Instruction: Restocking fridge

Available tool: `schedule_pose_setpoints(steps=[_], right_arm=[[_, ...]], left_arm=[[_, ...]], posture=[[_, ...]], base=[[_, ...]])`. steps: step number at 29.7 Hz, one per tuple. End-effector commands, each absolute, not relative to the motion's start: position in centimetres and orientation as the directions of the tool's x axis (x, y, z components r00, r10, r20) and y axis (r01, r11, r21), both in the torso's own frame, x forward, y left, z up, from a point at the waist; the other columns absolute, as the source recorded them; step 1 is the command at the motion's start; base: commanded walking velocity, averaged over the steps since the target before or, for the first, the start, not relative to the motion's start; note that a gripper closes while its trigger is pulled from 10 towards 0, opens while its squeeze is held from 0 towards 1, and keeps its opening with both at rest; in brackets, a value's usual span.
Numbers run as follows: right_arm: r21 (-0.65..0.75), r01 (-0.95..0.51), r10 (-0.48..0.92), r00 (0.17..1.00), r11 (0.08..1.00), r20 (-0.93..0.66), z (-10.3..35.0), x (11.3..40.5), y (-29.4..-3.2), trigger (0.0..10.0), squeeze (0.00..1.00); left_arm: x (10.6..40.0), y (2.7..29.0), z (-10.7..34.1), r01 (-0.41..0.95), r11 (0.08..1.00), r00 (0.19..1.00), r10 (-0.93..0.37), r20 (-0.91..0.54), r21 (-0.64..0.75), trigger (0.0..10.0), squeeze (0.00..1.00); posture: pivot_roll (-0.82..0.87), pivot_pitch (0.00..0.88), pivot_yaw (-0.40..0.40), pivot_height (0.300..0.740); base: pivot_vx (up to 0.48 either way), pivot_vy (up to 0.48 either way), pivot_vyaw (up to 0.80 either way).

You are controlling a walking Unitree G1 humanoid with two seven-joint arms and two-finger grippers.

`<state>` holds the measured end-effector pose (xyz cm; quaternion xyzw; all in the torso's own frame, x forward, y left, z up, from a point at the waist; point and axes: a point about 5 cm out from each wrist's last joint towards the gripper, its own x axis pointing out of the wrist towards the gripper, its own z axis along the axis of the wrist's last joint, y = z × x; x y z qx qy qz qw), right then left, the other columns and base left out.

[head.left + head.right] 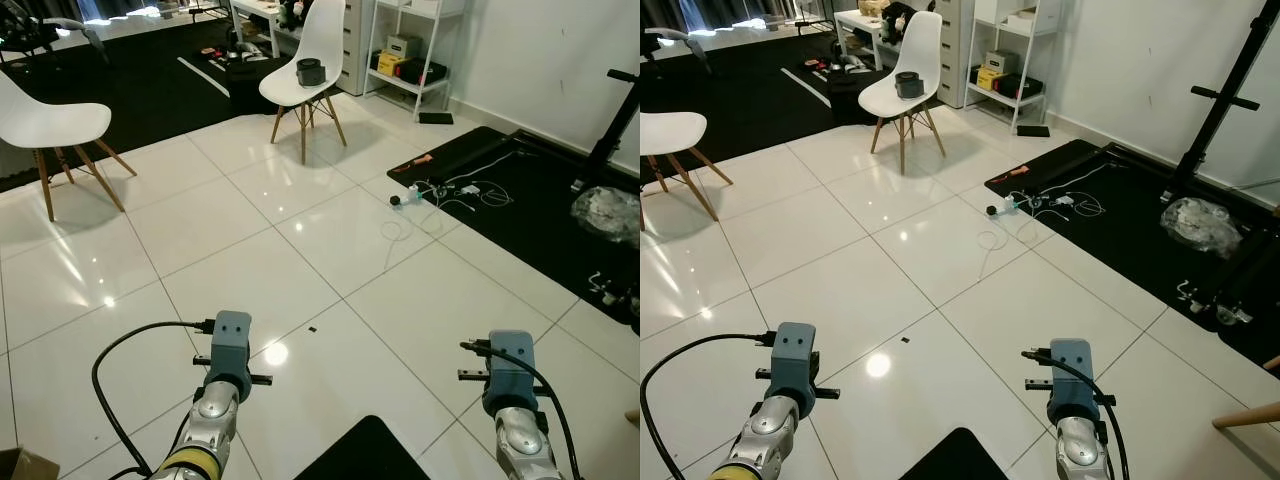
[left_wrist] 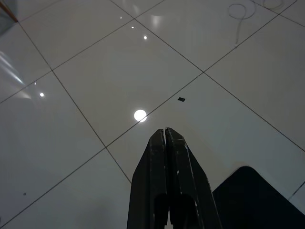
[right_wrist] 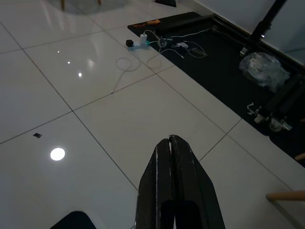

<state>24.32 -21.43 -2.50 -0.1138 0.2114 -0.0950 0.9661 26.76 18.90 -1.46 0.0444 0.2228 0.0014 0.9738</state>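
I see a white tiled floor in a room. My left arm and right arm are held low in front of me over the tiles. In the left wrist view my left gripper is shut, its two black fingers pressed together with nothing between them. My right gripper is likewise shut and holds nothing, pointing at the floor near a black mat.
A white chair with a dark roll on its seat stands ahead. Another white chair is at the left. Loose cables lie on the mat at the right, by a clear bag and a shelf.
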Motion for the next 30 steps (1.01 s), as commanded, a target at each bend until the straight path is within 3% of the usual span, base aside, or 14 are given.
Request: schedule_pose_setpoints(steps=[1,14,15,24,25,30], right_arm=[[-0.279,0.127,-0.241,0.871,0.952,-0.427,-3.3,23.4,-21.8,10.0,0.00],[-0.279,0.130,-0.244,0.872,0.951,-0.424,-3.2,23.5,-21.9,10.0,0.00],[-0.252,0.148,-0.236,0.898,0.956,-0.370,-2.1,24.8,-21.6,10.0,0.00],[-0.252,0.148,-0.236,0.898,0.956,-0.370,-2.1,24.8,-21.6,10.0,0.00],[-0.207,0.168,-0.223,0.933,0.964,-0.281,-0.2,26.8,-21.1,10.0,0.00],[-0.207,0.168,-0.223,0.933,0.964,-0.281,-0.2,26.8,-21.1,10.0,0.00]], left_arm=[[26.0,19.9,-2.1,0.005,0.993,0.879,0.050,-0.474,0.114,10.0,0.00],[26.2,19.9,-2.0,0.006,0.993,0.883,0.049,-0.467,0.115,10.0,0.00],[27.4,19.6,-0.8,0.006,0.994,0.911,0.038,-0.410,0.107,10.0,0.00],[27.4,19.6,-0.8,0.006,0.994,0.911,0.038,-0.410,0.107,10.0,0.00],[29.1,19.1,1.1,0.007,0.996,0.945,0.022,-0.327,0.088,10.0,0.00],[29.1,19.1,1.1,0.007,0.996,0.945,0.022,-0.327,0.088,10.0,0.00]], posture=[[0.01,0.013,-0.001,0.740],[0.01,0.009,-0.001,0.740],[0.01,0.007,-0.001,0.740],[0.01,0.007,-0.001,0.740],[0.01,0.002,0.001,0.740],[0.01,0.002,0.001,0.740]], base=[[0.000,0.000,0.00],[0.000,0.000,0.00],[0.000,0.000,0.00],[0.000,0.000,0.00],[0.000,0.000,0.00],[0.000,0.000,0.00]])
